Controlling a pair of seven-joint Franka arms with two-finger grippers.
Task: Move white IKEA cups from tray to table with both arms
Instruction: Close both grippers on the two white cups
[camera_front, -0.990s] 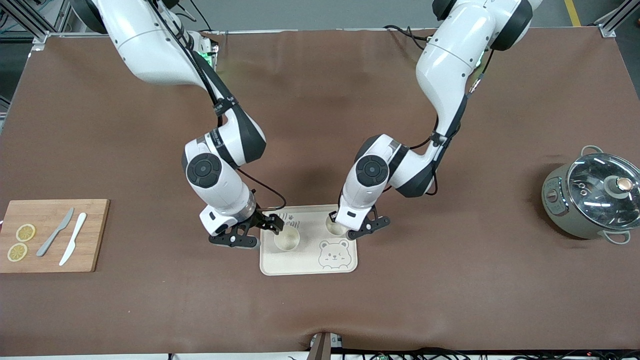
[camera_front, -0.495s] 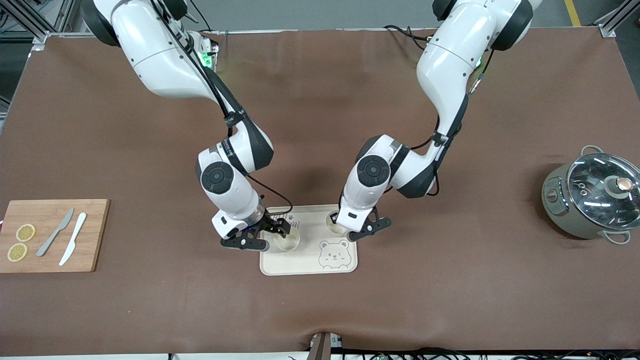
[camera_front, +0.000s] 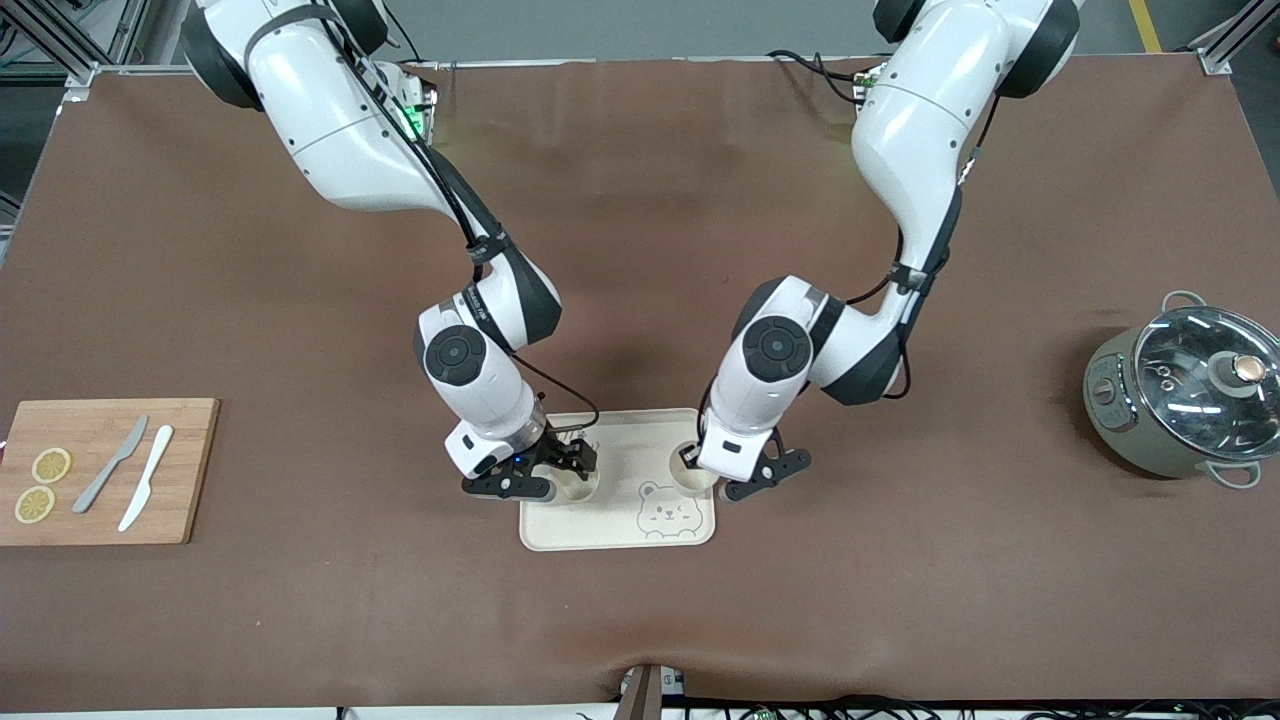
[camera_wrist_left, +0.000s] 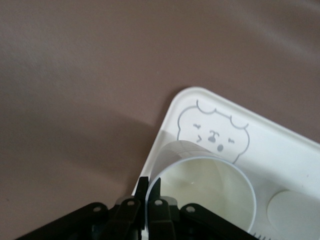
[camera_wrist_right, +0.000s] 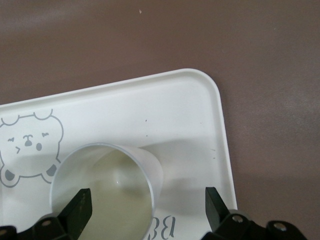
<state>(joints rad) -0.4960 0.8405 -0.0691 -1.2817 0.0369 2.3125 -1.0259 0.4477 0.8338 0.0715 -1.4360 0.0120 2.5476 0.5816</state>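
One white cup stands on the cream bear tray (camera_front: 622, 440), and another is held. My left gripper (camera_front: 720, 480) is shut on the rim of one cup (camera_front: 688, 480), at the tray's edge toward the left arm's end, beside the bear drawing. In the left wrist view its fingers (camera_wrist_left: 143, 189) pinch the cup (camera_wrist_left: 210, 185) wall; I cannot tell whether the cup rests on the tray (camera_wrist_left: 280, 150). My right gripper (camera_front: 550, 475) is open at the other cup (camera_front: 578, 487). In the right wrist view the right gripper (camera_wrist_right: 147, 207) straddles that cup's (camera_wrist_right: 107, 185) wall over the tray (camera_wrist_right: 165, 110).
A wooden cutting board (camera_front: 190, 470) with two lemon slices and two knives lies at the right arm's end. A grey pot with a glass lid (camera_front: 1185, 395) stands at the left arm's end. Brown mat surrounds the tray.
The right gripper has moved down to the cup, jaws open. I cannot tell whether the left gripper has lifted its cup off the tray.
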